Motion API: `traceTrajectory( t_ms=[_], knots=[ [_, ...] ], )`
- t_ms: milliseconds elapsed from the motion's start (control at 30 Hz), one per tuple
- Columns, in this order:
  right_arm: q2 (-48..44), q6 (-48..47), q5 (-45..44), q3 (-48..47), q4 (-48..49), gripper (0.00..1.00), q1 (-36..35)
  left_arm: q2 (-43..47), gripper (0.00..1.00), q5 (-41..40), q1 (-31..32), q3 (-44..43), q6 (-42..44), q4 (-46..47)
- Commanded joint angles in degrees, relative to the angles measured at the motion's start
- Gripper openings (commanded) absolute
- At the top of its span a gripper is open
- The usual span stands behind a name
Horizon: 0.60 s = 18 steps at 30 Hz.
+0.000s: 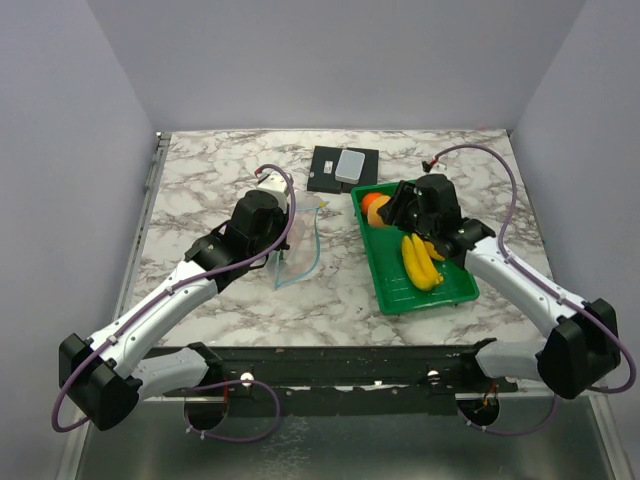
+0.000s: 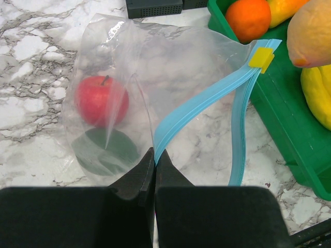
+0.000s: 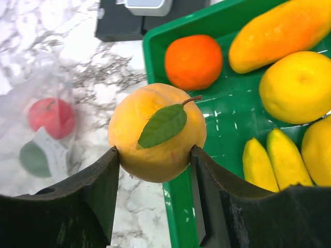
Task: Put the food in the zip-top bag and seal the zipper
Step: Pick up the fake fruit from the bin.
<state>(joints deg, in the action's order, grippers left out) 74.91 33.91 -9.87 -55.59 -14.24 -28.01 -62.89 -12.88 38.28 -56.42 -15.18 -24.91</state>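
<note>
The clear zip-top bag (image 2: 155, 62) stands on the marble table, mouth open toward the green tray (image 2: 279, 111). A red apple (image 2: 101, 99) and a green fruit (image 2: 106, 150) lie inside it. My left gripper (image 2: 154, 155) is shut on the light-blue zipper (image 2: 207, 98) midway along the mouth's left edge; a yellow slider (image 2: 260, 58) sits at the far end. My right gripper (image 3: 155, 152) is shut on a yellow-orange round fruit with a leaf (image 3: 158, 132), held above the tray's left rim (image 3: 155, 57). An orange (image 3: 194, 61), a yellow round fruit (image 3: 297, 87) and bananas (image 3: 274, 160) lie in the tray.
A black box with a small white container (image 1: 340, 168) sits at the back, between bag (image 1: 300, 245) and tray (image 1: 400, 290). An oblong orange-yellow fruit (image 3: 282, 33) lies at the tray's far end. Grey walls close off the table's left, back and right.
</note>
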Motion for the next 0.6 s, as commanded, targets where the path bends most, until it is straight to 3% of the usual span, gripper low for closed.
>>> traceTrajectory(
  t_ms=[0, 333, 567],
  knots=[
    [-5.90, -1.98, 8.27, 2.29, 4.45, 0.11, -0.45, -0.04, 0.00, -0.57, 0.16, 0.26, 0.30, 0.77],
    [-13.23, -3.85, 20.21, 2.39, 7.84, 0.11, -6.14, 0.12, 0.00, -0.82, 0.19, 0.35, 0.28, 0.74],
    [-12.58, -7.20, 22.25, 0.90, 8.73, 0.11, -13.17, 0.06, 0.00, -1.05, 0.13, 0.35, 0.24, 0.74]
  ],
)
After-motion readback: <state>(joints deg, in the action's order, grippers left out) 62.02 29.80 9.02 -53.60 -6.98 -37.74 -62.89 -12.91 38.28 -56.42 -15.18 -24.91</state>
